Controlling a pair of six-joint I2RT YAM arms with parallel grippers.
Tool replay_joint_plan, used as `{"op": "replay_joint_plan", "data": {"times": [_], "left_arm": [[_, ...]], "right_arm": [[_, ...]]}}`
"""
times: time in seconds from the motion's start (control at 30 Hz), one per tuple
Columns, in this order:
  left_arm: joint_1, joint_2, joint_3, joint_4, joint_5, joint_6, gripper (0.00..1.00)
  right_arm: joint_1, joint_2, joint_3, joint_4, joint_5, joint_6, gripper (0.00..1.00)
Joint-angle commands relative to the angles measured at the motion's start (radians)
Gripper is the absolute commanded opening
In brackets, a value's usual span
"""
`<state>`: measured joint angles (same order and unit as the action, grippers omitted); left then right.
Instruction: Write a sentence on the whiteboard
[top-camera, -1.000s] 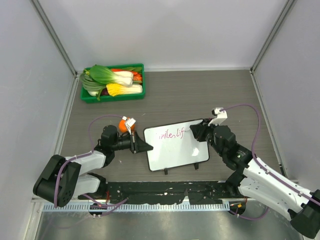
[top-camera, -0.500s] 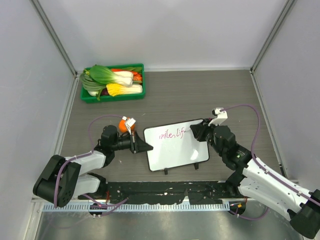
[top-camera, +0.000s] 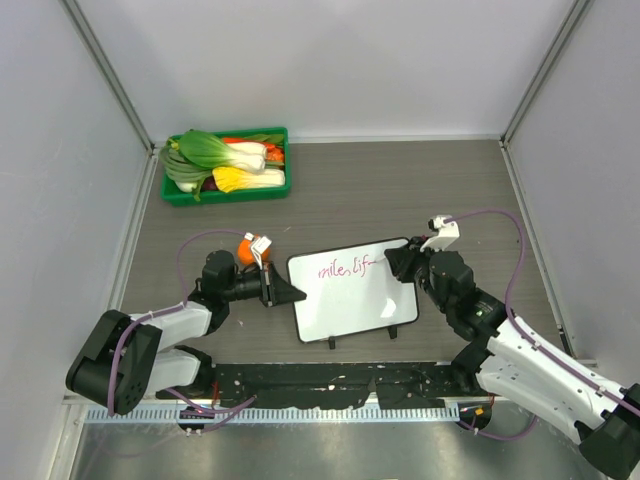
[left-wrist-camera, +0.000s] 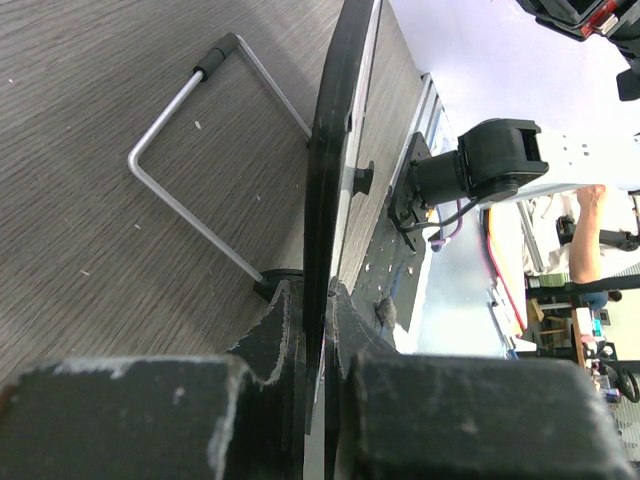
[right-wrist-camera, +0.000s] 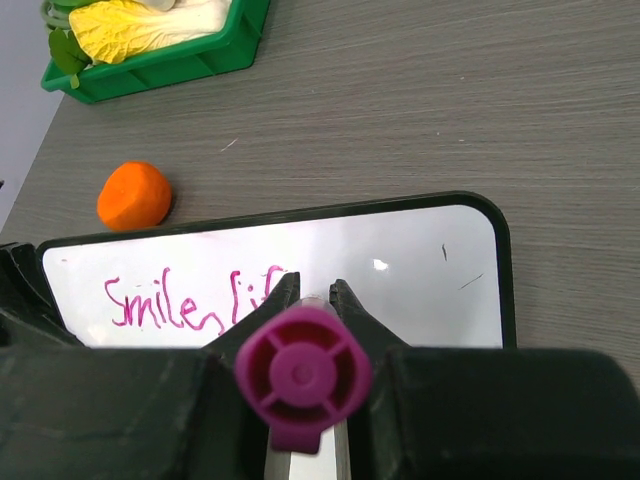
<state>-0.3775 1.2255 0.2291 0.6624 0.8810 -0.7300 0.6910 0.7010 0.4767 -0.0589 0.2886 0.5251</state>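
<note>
Pale grey walls (top-camera: 330, 60) shut in three sides of this booth, and below them runs a dark wood-grain tabletop (top-camera: 400, 190). Between the two arms, near the front edge, sits the small glossy white board with a thin black rounded frame (top-camera: 352, 300). Its face is turned up toward the overhead view, and a bent silver wire stand (left-wrist-camera: 190, 150) shows behind it. Off in the far left corner a green plastic tray (top-camera: 226, 197) holds leafy vegetables (top-camera: 215, 150). A small round orange fruit (top-camera: 243, 250) lies just beside the left wrist.

The left gripper (top-camera: 292, 292) is pinched onto the board's left frame edge, steadying it. The right gripper (right-wrist-camera: 315, 292) is clamped round a magenta-ended marker (right-wrist-camera: 303, 378), whose tip is hidden under the fingers at the end of the top line. The magenta-pink handwritten script (right-wrist-camera: 195, 300) reads roughly "Smile, lif" in a single row along the top.

I'd judge the sentence partly written: the last word looks unfinished, and the whole lower part of the board is blank, with room for more
</note>
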Motion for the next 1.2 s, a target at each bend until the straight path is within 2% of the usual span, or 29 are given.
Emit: {"op": "replay_joint_plan", "data": {"times": [0.0,0.57,1.17], "left_arm": [[0.005,0.003,-0.01,-0.053,-0.126,0.084,0.0],[0.005,0.015,-0.004,-0.05,-0.123,0.084,0.0],[0.005,0.02,-0.004,-0.046,-0.122,0.083,0.0]], "right_arm": [[-0.01,-0.017,0.049,-0.007,0.021,-0.02,0.01],[-0.01,0.061,0.068,0.053,-0.026,-0.016,0.01],[-0.01,0.014,0.005,-0.007,-0.046,0.015,0.01]]}}
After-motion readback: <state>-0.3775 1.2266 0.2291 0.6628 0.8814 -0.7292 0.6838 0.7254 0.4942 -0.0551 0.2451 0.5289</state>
